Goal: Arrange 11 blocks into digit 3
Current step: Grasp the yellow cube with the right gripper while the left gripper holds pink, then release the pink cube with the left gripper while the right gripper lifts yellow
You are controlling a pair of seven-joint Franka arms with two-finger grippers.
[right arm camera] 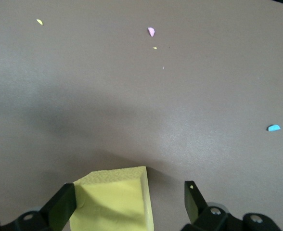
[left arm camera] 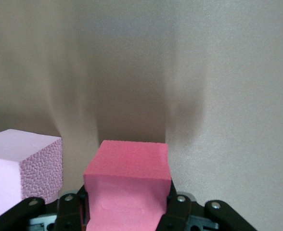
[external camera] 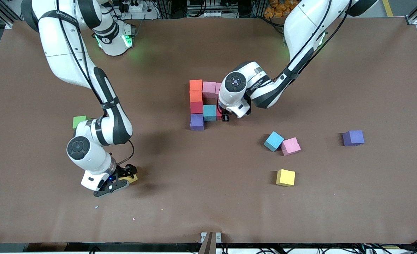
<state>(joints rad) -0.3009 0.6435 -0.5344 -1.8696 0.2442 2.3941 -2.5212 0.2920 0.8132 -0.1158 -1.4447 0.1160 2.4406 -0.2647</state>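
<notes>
Blocks: nearest the front camera, a yellow block (right arm camera: 115,199) lies on the worktop (external camera: 208,197) between the right gripper's (external camera: 123,177) wide-open jaws. Farther off, the left gripper (external camera: 225,116), jaws clamping a red block (left arm camera: 127,185), sets it beside the light blue block (external camera: 209,112) of the digit 3 (external camera: 201,104).

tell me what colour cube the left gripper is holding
Red cube, clearest in the left wrist view.

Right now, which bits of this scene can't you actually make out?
- Front view: the red block in the left claw and part of the figure's pink cubes, hidden by the left arm.
- Front view: most of the yellow block under the right claw.
- Left wrist view: the red block is cut off by the picture's edge.
- Front view: the green cube, partly covered by the right arm.
</notes>
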